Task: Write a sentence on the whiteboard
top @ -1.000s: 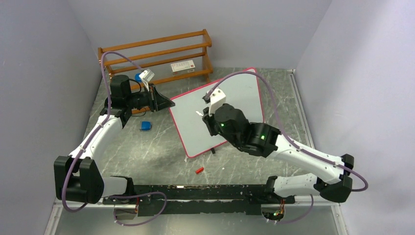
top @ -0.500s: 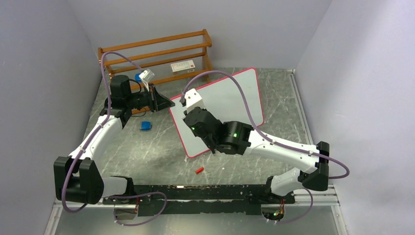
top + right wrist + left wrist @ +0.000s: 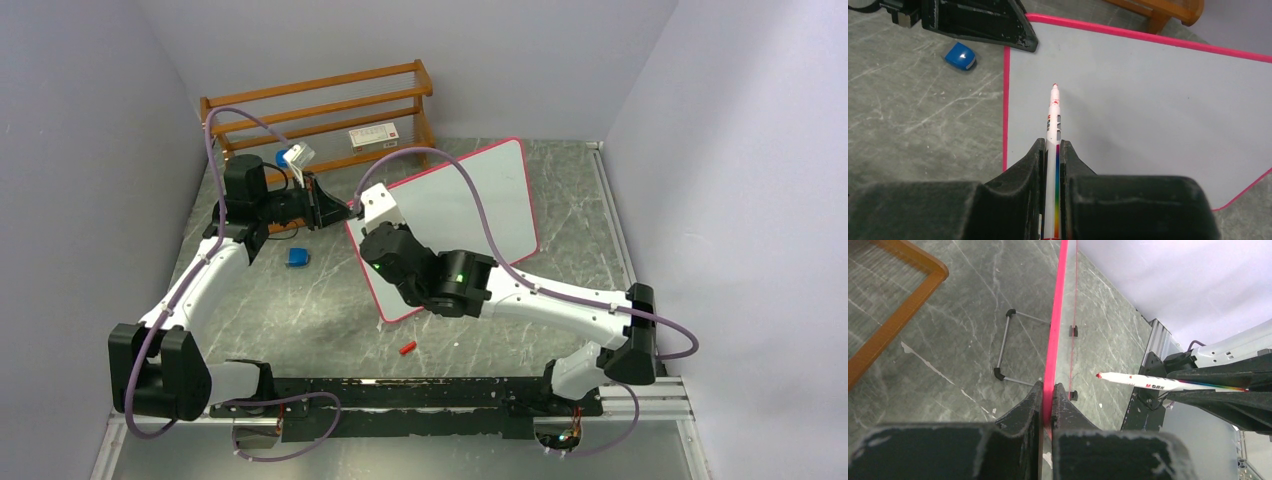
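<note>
The whiteboard (image 3: 470,200) stands tilted on the table, white with a pink rim. Its face (image 3: 1148,100) is blank; no sentence shows on it. My left gripper (image 3: 345,212) is shut on the board's left rim (image 3: 1058,315), with the jaws clamped on either side of it (image 3: 1048,390). My right gripper (image 3: 374,232) is shut on a white marker (image 3: 1053,120) with a rainbow stripe, held between its jaws (image 3: 1050,145). The marker's red tip points at the board's upper left area, close to my left gripper (image 3: 1018,40). The marker also shows in the left wrist view (image 3: 1158,383).
A wooden rack (image 3: 320,105) stands at the back with a white box (image 3: 373,136) on it. A blue object (image 3: 297,257) lies left of the board. A small red cap (image 3: 406,349) lies near the front. The board's wire stand (image 3: 1008,347) rests behind it.
My right arm has moved a little left with the marker, closer to the board's upper left corner. The left arm and the board have not moved.
</note>
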Available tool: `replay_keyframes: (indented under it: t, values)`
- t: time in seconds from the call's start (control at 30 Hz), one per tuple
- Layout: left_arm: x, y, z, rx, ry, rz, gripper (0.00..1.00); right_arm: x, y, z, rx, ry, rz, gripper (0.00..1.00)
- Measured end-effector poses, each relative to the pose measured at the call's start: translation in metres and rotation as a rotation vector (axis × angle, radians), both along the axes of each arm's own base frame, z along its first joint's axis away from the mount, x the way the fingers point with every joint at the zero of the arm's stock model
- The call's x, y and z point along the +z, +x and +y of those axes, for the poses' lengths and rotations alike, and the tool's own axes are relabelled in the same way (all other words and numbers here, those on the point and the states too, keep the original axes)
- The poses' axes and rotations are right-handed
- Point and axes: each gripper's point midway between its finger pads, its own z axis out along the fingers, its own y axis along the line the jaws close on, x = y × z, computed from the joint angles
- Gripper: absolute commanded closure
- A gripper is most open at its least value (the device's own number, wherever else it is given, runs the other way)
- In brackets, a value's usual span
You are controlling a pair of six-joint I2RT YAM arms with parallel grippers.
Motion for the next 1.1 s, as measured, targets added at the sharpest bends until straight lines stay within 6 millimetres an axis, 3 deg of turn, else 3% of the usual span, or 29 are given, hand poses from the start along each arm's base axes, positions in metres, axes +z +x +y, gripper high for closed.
replay_keyframes:
  t: [0.37,1.1]
  values:
    - [0.000,0.000,0.000,0.000,0.000,0.001,0.95,-0.005,0.009,0.016,-0.009,-0.027,-0.020,1.00]
    - [0.000,0.000,0.000,-0.001,-0.001,0.001,0.95,-0.006,0.020,0.013,-0.039,-0.035,-0.019,1.00]
